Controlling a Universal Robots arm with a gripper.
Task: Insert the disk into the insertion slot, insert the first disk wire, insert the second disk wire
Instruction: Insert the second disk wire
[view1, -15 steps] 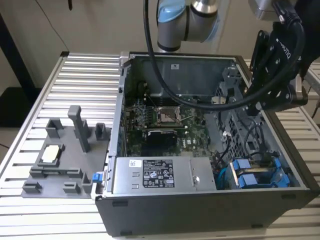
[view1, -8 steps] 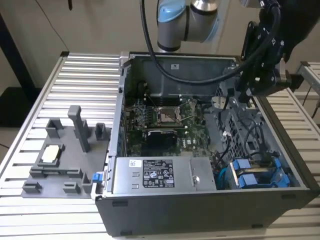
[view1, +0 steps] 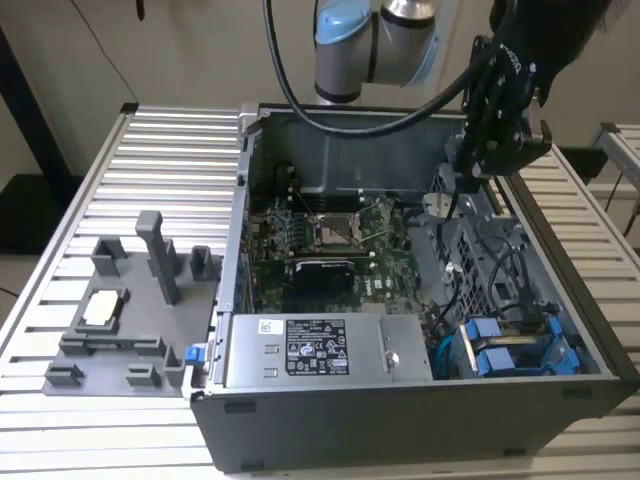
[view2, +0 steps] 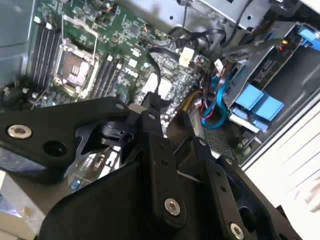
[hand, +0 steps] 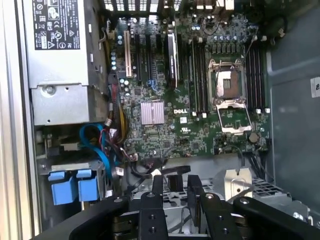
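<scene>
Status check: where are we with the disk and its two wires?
Done, apparently: the disk sits in the insertion slot, blue tabs facing outward. In hand: the gripper looks shut on a black wire inside the case. Left: I can't tell whether either wire is plugged into the disk, so treat both as open.

Counter (view1: 60, 180), ribbed silver metal, is carrying the scene; plain beige wall (view1: 190, 50) is standing behind; second ribbed counter (view1: 625, 150) is showing at the exterior view's right.
</scene>
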